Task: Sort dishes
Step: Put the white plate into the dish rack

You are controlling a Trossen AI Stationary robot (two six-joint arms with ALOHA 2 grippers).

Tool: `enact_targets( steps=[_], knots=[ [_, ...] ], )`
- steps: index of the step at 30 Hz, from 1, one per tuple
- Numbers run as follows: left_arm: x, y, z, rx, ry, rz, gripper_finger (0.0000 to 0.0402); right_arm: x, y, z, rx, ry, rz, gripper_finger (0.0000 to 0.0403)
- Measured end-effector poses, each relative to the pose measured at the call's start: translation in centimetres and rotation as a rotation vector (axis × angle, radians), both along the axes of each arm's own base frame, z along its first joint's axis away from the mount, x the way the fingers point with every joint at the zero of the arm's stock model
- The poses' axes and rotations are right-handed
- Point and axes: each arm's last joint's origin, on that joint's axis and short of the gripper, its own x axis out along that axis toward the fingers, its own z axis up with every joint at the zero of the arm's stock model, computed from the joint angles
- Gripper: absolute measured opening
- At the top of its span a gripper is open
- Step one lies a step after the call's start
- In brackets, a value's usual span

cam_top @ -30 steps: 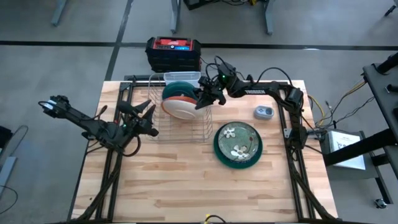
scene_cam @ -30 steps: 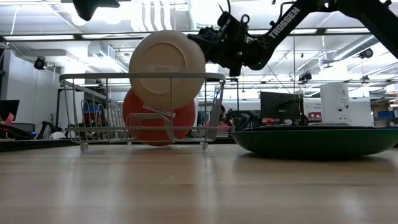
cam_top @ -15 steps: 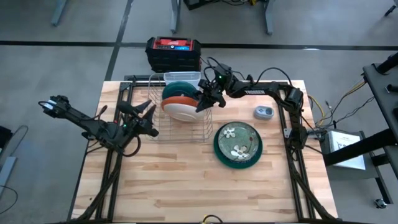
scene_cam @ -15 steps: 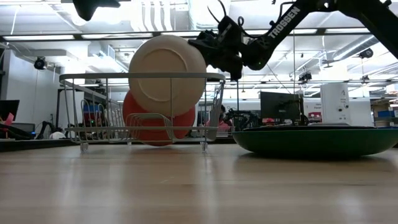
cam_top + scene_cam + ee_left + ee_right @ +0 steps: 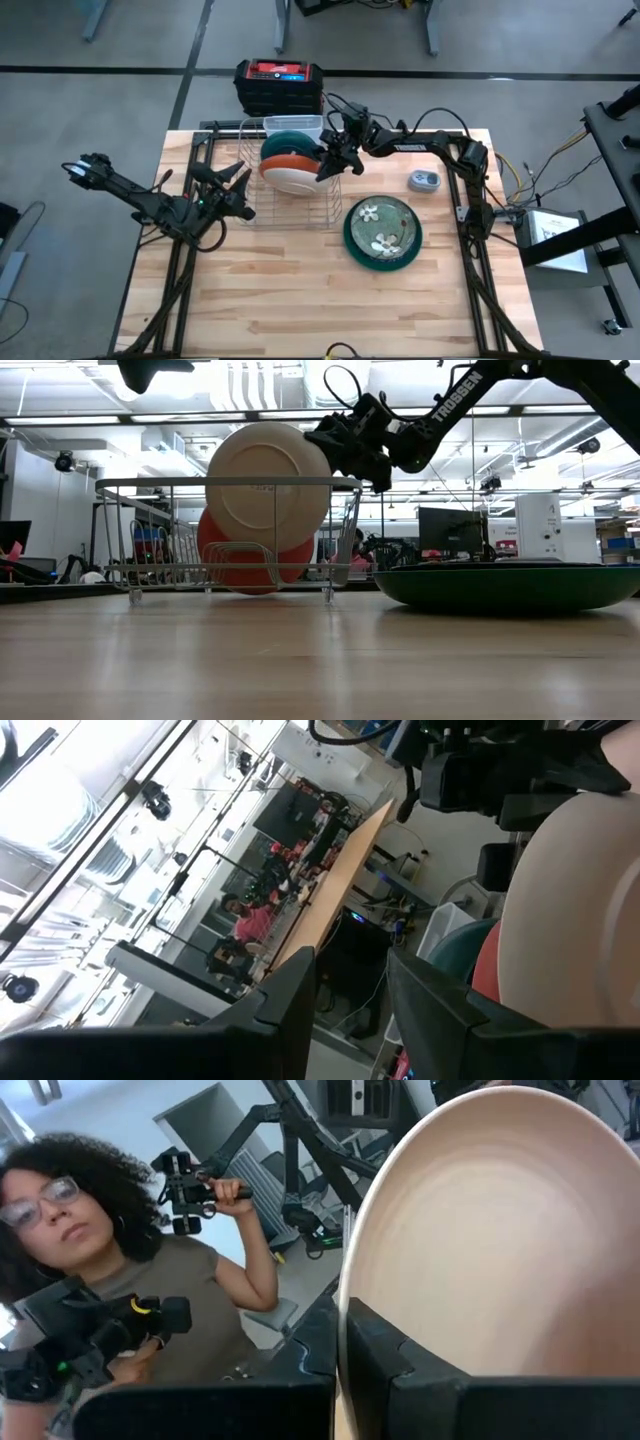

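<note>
The right end effector (image 5: 328, 163) is clamped on the rim of a white plate (image 5: 291, 177), its two fingers (image 5: 395, 1370) closed on either side of the plate's edge. It holds the plate upright, partly above the top rail of the wire rack (image 5: 290, 215). Inside the rack, just behind the white plate, stand an orange plate (image 5: 250, 565) and then a teal dish (image 5: 292, 142). On the wooden surface (image 5: 300, 290) near the rack's right corner lies a large dark green dish (image 5: 382, 232) with a smaller floral green plate stacked on it. The left end effector (image 5: 240, 190) hovers just beside the rack's left side, its fingers (image 5: 295, 995) apart and holding nothing. A person (image 5: 130, 1260) gripping handles shows beyond the white plate in the right wrist view.
</note>
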Motion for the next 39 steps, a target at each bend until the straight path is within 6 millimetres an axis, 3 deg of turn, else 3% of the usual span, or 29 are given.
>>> enact_targets(
  steps=[8, 18, 39],
  knots=[
    [0.0, 0.0, 0.0, 0.0, 0.0, 0.0, 0.0117, 0.0, 0.0, 0.0, -0.007, -0.006, -0.014, 0.0019],
    [0.0, 0.0, 0.0, 0.0, 0.0, 0.0, 0.0117, 0.0, -0.8, -0.2, 0.008, 0.038, -0.158, 0.0048],
    [0.0, 0.0, 0.0, 0.001, 0.001, 0.0, 0.0117, 0.4, -1.5, 0.7, 0.028, 0.061, -0.307, 0.0146]
  ],
)
